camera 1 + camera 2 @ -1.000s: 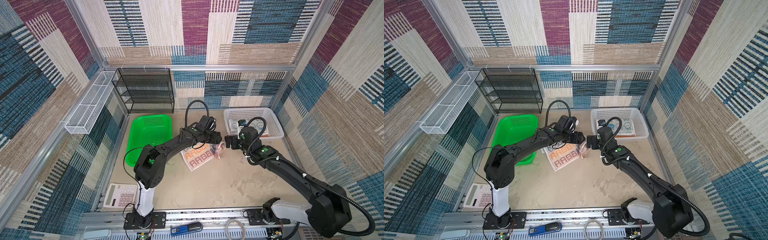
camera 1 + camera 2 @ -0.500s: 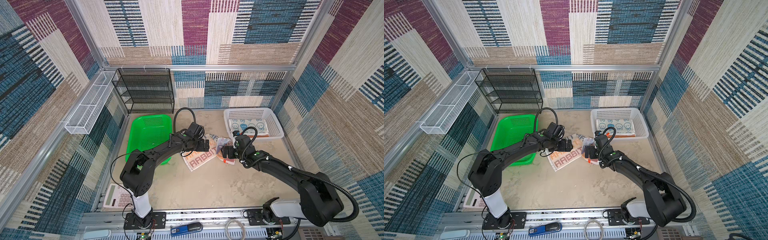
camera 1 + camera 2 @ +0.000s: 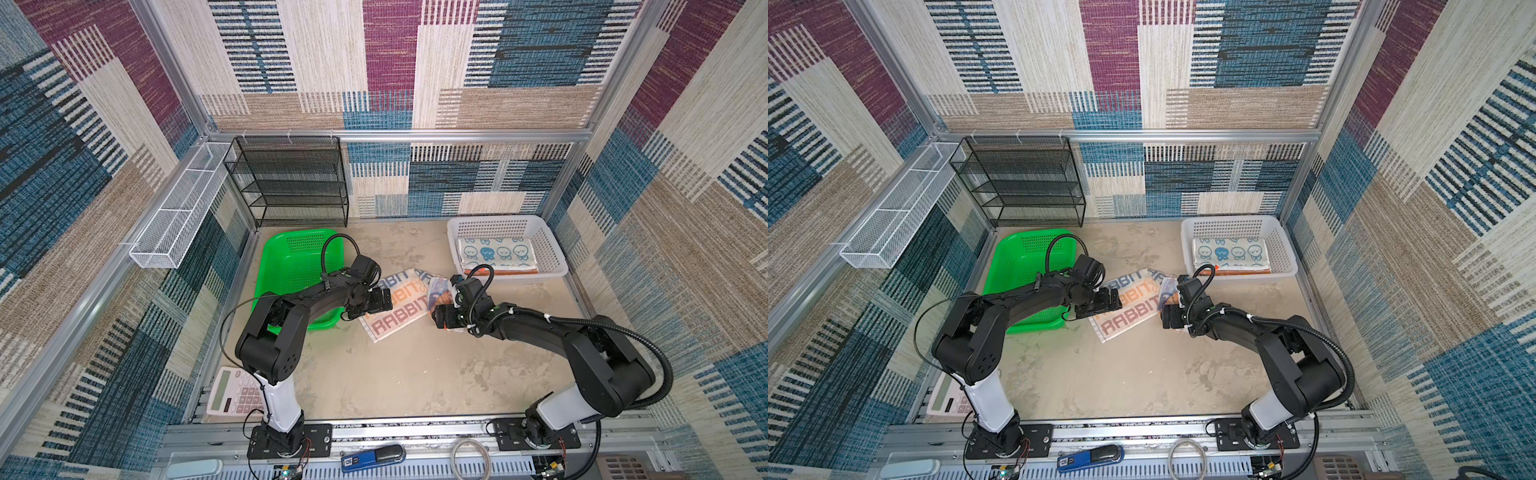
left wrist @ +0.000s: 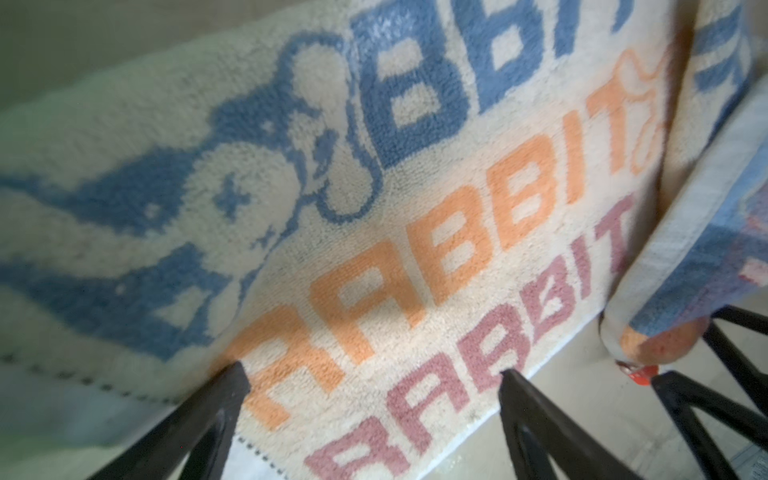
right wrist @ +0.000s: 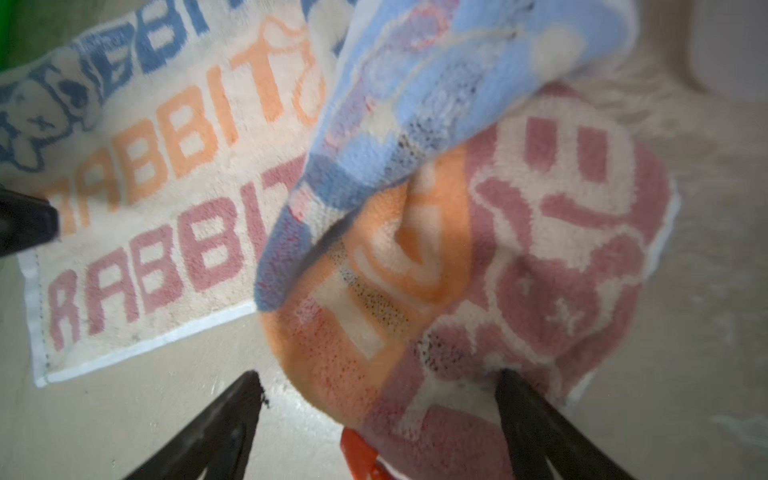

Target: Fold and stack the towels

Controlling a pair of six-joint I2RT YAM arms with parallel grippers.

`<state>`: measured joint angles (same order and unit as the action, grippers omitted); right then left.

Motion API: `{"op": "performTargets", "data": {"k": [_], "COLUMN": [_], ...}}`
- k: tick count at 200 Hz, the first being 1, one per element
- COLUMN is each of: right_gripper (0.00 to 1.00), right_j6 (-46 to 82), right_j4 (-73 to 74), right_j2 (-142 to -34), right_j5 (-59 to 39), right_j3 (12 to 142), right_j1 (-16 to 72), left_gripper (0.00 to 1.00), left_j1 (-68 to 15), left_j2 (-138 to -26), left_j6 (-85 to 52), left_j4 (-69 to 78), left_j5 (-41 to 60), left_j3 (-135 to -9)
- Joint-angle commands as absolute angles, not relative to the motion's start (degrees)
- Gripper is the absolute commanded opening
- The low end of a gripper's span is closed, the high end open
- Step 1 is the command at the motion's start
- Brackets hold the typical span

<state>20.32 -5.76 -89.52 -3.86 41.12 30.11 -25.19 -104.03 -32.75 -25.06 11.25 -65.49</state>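
The whitish RABBIT towel (image 3: 399, 309) (image 3: 1129, 309) lies on the table's middle, lettering up, and its right end is bunched and folded over (image 3: 438, 289). My left gripper (image 3: 380, 301) (image 3: 1109, 302) is low at the towel's left end. In the left wrist view it (image 4: 373, 372) is open, with flat towel (image 4: 415, 249) between its fingers. My right gripper (image 3: 437, 312) (image 3: 1168, 313) is at the bunched end. In the right wrist view it (image 5: 378, 375) is open and straddles the crumpled cloth (image 5: 498, 257). Two folded towels sit in the white basket (image 3: 555, 253): a blue-rabbit one (image 3: 494, 251) over an orange one (image 3: 498, 271).
A green tray (image 3: 291, 266) lies just left of the left arm. Behind it stands a black mesh rack (image 3: 291, 183), and a white wire basket (image 3: 178, 220) hangs on the left wall. A calculator (image 3: 232, 392) lies at the front left.
Both grippers were close together above the towel's right end. They have come down and apart to its two ends. The towel still lies on the table, with its right end still bunched.
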Motion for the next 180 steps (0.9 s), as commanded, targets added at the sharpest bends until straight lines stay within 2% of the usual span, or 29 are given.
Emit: {"op": "performTargets", "data": {"k": [1,28,50,70,98,145,180], "right_gripper": [0.9,0.88,0.87,0.87,0.87,0.83,0.75], "right_j6": [22.71,25.83,27.41,25.29,19.26,14.01,13.45], "right_j4": [-3.44,-3.07,-3.41,-8.02,-15.1,-15.17,-15.47], "right_j2": [-92.09,-94.57,-91.69,-87.34,-86.8,-94.95,-104.34], "right_j5": [-5.71,-9.12,-13.12,-8.92,-0.32,0.95,-0.35], "right_j3": [42.42,44.51,45.47,48.26,53.32,58.5,65.28], "right_j1": [33.15,36.8,37.42,37.27,36.43,36.43,36.43], "left_gripper": [0.99,0.99,0.98,0.99,0.99,0.99,0.99], "left_j1": [-22.51,-19.0,-18.19,-18.11,-18.73,-21.46,-24.32], "left_j2": [-102.89,-101.96,-102.9,-106.22,-107.58,-103.86,-100.49], "left_j6": [-30.35,-28.31,-27.3,-26.1,-25.94,-26.96,-29.16], "left_j4": [-29.6,-32.41,-34.03,-37.36,-37.62,-37.44,-36.93], "left_j5": [9.29,6.33,2.24,-0.5,1.42,3.82,5.18], "left_j3": [-63.61,-63.89,-67.34,-73.39,-78.81,-79.18,-75.41]}}
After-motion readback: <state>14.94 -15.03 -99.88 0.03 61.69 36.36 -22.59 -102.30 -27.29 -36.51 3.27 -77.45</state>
